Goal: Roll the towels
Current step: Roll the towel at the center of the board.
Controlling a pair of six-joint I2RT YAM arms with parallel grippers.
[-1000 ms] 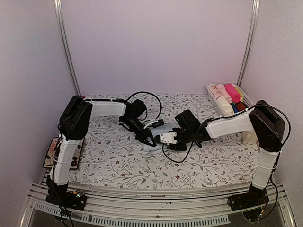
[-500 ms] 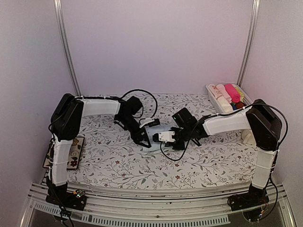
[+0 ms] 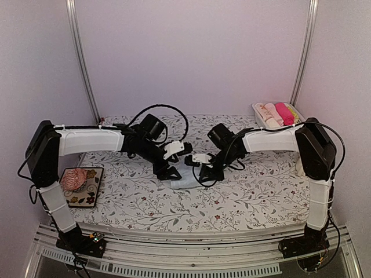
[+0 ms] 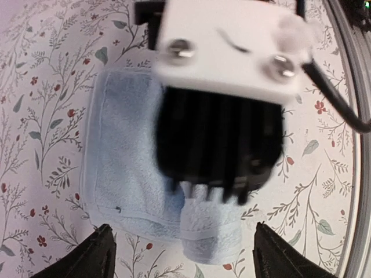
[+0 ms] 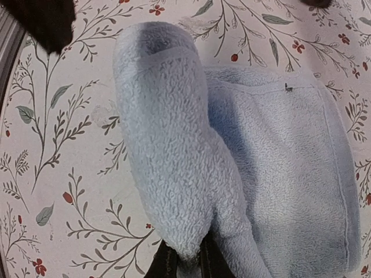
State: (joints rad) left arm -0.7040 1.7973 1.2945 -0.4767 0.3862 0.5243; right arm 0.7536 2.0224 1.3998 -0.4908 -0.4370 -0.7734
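A light blue towel (image 3: 186, 182) lies folded flat on the flowered table cover between the two arms. One edge of the light blue towel (image 5: 168, 133) is lifted and curled over, and my right gripper (image 5: 185, 263) is shut on the end of that curl. In the left wrist view the curled end (image 4: 211, 223) hangs under the right gripper's body (image 4: 226, 87). My left gripper (image 4: 185, 260) stands open just off the towel's (image 4: 122, 168) edge, its fingertips (image 4: 98, 255) wide apart and holding nothing. From above, the left gripper (image 3: 166, 172) and right gripper (image 3: 204, 172) face each other over the towel.
A white basket (image 3: 259, 120) at the back right holds several rolled cloths, cream, pink and hot pink. A pink knitted lump (image 3: 76, 179) rests on a patterned tray (image 3: 88, 198) at the near left. Cables loop over both wrists.
The left gripper opened and let go of the towel while its arm stretched out flat, uncovering the pink lump. The right gripper shut on the towel's curled edge and drew back a little.
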